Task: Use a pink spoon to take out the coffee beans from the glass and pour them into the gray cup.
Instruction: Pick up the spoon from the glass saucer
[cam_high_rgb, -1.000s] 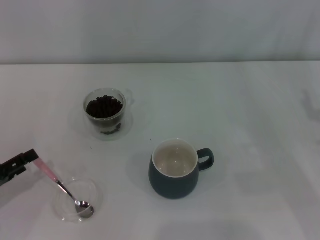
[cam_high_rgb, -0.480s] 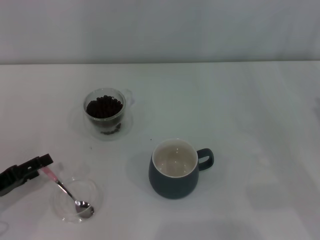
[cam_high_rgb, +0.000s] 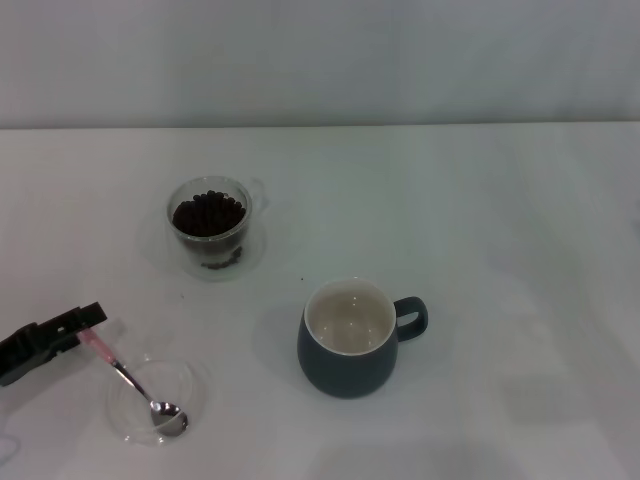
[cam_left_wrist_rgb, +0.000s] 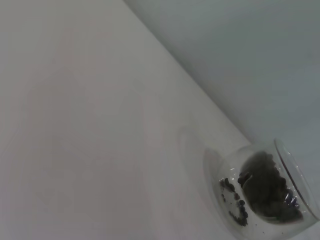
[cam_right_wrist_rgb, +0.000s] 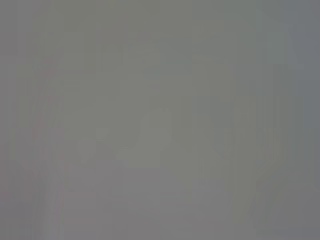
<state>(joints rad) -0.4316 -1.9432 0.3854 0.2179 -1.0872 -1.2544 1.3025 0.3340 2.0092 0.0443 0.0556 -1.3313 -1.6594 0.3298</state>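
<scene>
The pink spoon (cam_high_rgb: 128, 381) lies with its metal bowl in a flat clear dish (cam_high_rgb: 192, 384) at the front left, its pink handle pointing up and left. My left gripper (cam_high_rgb: 86, 322) is at the tip of that handle, low over the table. The glass (cam_high_rgb: 211, 237) with the coffee beans (cam_high_rgb: 208, 212) stands at the back left; it also shows in the left wrist view (cam_left_wrist_rgb: 301, 186) with the coffee beans (cam_left_wrist_rgb: 265, 186) inside. The gray cup (cam_high_rgb: 345, 368) stands in the middle, its cream inside empty, handle to the right. My right gripper is out of view.
The white table (cam_high_rgb: 500, 250) stretches to a pale wall at the back. A tiny dark speck (cam_high_rgb: 302, 279) lies between the glass and the cup. The right wrist view shows only plain grey.
My left gripper has moved right along the spoon's handle, covering more of it, then held nearly still. The spoon's bowl stays in the dish.
</scene>
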